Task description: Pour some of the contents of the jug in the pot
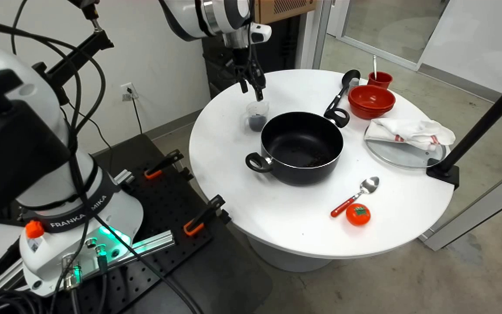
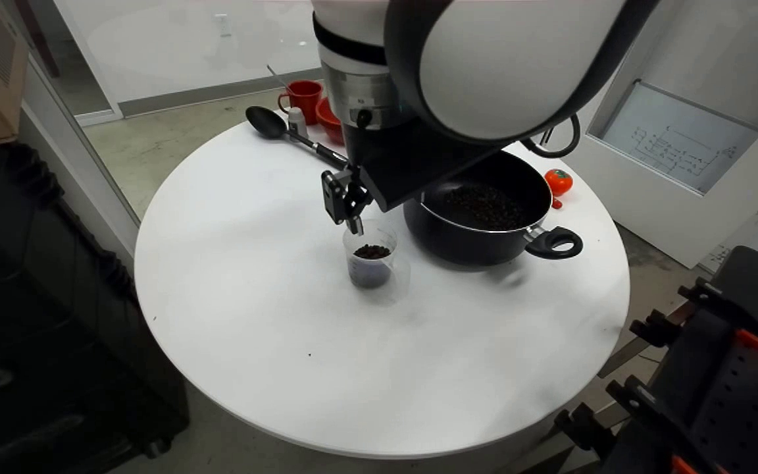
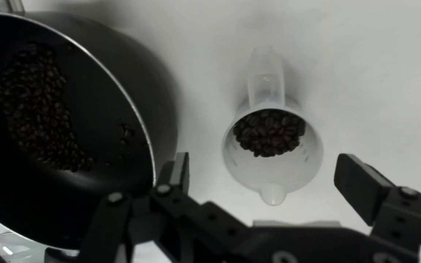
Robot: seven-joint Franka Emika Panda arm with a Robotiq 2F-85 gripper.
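Fingers [image 3: 362, 186], parted and gripping nothing, hang just above the upright jug [image 3: 276, 171], the pot [image 3: 152, 95] lower beside them; with beans [image 3: 269, 133] in both, the pour looks still to come, so lowering to grasp the jug likely comes next.

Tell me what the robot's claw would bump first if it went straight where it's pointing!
Probably the clear jug: the open claw points down toward it, and the wrist view shows it between the fingers. Depth is unclear.

Right of centre, the translucent jug [image 3: 272, 171] holds dark beans [image 3: 269, 133]. The black pot [image 3: 137, 69] fills most of the left — more beans [image 3: 38, 113] on its floor. Along the bottom sits the gripper [image 3: 267, 175] — fingers spread wide apart.
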